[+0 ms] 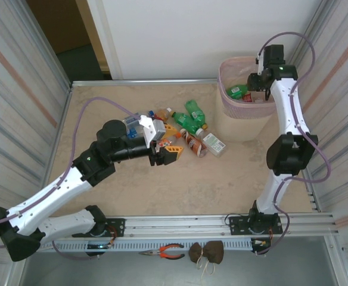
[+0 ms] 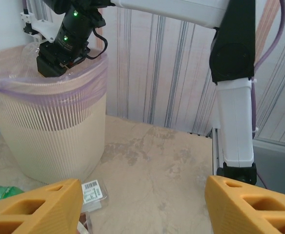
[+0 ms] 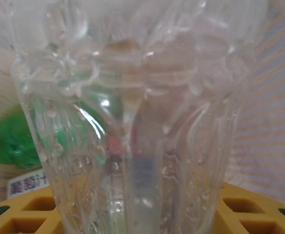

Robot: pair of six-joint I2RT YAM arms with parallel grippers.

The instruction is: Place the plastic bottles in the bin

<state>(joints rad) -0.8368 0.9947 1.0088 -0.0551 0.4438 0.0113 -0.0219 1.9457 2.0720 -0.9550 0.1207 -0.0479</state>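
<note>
Your left gripper (image 1: 171, 142) is held high over the table's middle. Its jaws are released and empty, pointing level across the table toward the right wall. The bin (image 1: 230, 119) stands near the far right corner. Over its rim your right gripper (image 1: 258, 92) grasps a clear bottle (image 3: 132, 122), evidently placed for dropping.

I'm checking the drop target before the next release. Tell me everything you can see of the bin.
The bin is tall, cream plastic with ribbed walls, a perforated band and a rounded-square rim. It stands upright at the far right corner of the table. A green bottle lies inside. The right gripper hangs over its mouth holding a clear bottle.
</note>
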